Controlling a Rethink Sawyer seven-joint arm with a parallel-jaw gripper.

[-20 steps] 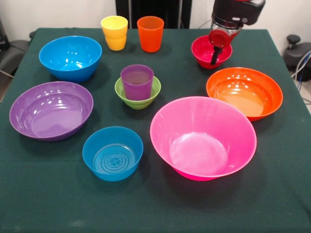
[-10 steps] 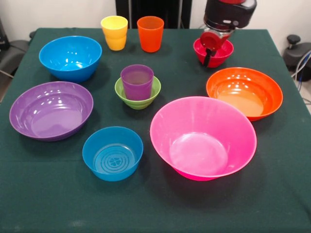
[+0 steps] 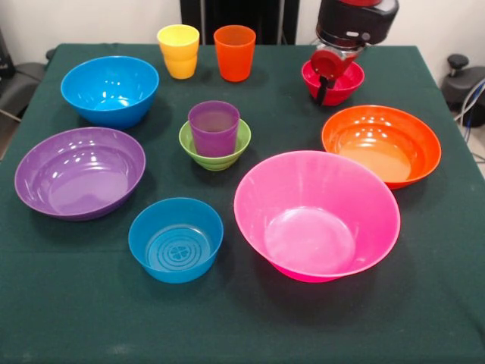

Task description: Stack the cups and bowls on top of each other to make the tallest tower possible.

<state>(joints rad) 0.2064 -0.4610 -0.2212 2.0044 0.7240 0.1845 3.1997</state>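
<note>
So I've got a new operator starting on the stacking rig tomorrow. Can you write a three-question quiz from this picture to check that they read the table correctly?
1. True or false: the purple cup stands inside the green bowl.
2. Which bowl is the gripper at? A: the orange bowl. B: the red bowl. C: the large pink bowl.
3. Fill in: the yellow cup and the ____ cup stand side by side at the far edge of the table.

Key: 1 true. 2 B. 3 orange.
</note>
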